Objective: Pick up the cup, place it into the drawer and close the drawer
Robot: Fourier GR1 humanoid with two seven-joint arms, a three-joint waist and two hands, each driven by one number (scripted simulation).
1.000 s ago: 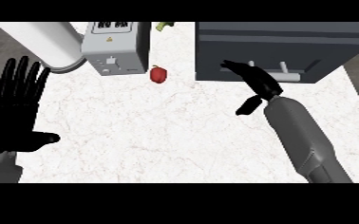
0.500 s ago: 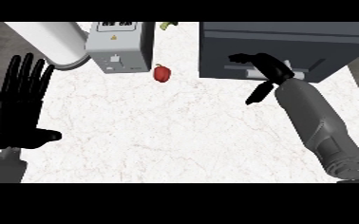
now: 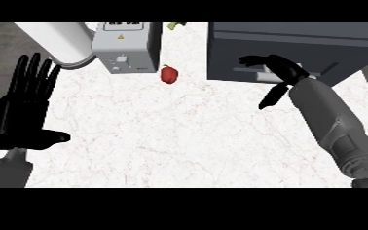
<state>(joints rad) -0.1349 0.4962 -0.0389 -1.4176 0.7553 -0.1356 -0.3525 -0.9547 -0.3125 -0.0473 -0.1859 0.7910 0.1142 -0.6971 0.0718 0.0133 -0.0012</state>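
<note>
at the drawer (image 3: pixel 302 44) front, the right hand (image 3: pixel 282 69) is seen with its fingers (image 3: pixel 251 59) hooked over the pale handle (image 3: pixel 247 70), while the thumb is pointed down toward the counter (image 3: pixel 179 136), apart from the fingers. nothing else is held by it. the fruit (image 3: pixel 169 74), small and red, is found well to the left of that hand, on the counter, just left of the drawer and just right of a grey box (image 3: pixel 126 48); it is touched by neither hand. beyond the fruit, farther from the hand, a small green thing (image 3: pixel 174 26) is partly shown at the top edge. left of the box a white cylinder (image 3: pixel 61 44) is laid at a slant. at the left edge the left hand (image 3: pixel 25 122) is rested open, fingers spread and straight, thumb stuck out toward the middle, well apart from the fruit.
</note>
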